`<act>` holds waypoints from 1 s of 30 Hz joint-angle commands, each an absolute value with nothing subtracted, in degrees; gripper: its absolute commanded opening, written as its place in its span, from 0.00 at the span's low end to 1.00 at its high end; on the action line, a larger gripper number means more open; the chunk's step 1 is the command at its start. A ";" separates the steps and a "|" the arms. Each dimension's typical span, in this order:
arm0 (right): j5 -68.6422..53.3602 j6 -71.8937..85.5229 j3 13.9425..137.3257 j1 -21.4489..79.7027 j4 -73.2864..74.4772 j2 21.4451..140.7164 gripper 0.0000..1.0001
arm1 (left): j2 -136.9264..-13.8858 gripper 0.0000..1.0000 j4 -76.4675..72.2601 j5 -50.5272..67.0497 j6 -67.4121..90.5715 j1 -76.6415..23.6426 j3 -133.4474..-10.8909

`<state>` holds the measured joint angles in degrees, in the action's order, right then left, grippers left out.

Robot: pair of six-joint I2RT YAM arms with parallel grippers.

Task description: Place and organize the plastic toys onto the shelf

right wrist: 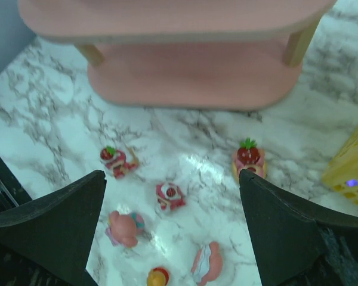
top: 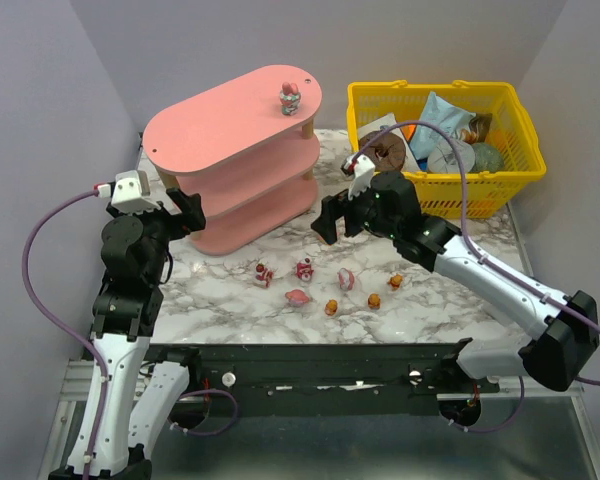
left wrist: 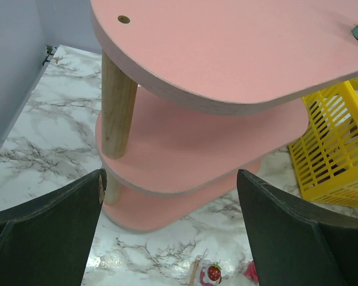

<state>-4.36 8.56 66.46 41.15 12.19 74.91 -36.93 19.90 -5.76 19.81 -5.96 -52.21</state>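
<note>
The pink three-tier shelf (top: 230,160) stands at the back left, and one small red and white toy (top: 290,97) sits on its top board. Several plastic toys lie on the marble in front, among them a strawberry piece (top: 263,274), a pink one (top: 298,296) and an orange-brown one (top: 374,300). My left gripper (top: 187,215) hangs open beside the shelf's left end (left wrist: 227,53), empty (left wrist: 170,173). Open and empty too, my right gripper (top: 325,222) hovers above the toys (right wrist: 170,176), with a red and white toy (right wrist: 169,196) below the gap and a strawberry toy (right wrist: 249,159) by the right finger.
A yellow mesh basket (top: 510,110) with packets and a brown ring stands at the back right, close to the shelf's right end. Grey walls close in the left, back and right. A black rail runs along the table's near edge.
</note>
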 commanded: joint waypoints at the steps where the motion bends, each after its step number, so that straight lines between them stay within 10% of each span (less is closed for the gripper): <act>1: -1.33 13.16 59.78 40.87 10.02 75.41 0.99 | -37.35 0.99 19.69 -4.40 20.30 -5.54 -51.15; 15: -4.92 17.76 44.30 46.38 3.70 76.46 0.88 | -39.20 0.99 19.69 -3.34 20.57 -5.54 -50.54; 30: 25.74 47.63 49.21 67.13 5.10 87.44 0.93 | -39.55 0.99 19.07 -0.53 22.06 -5.54 -49.92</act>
<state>15.75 39.42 47.03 62.94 5.02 84.95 -39.62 19.81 -3.11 21.10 -5.96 -50.72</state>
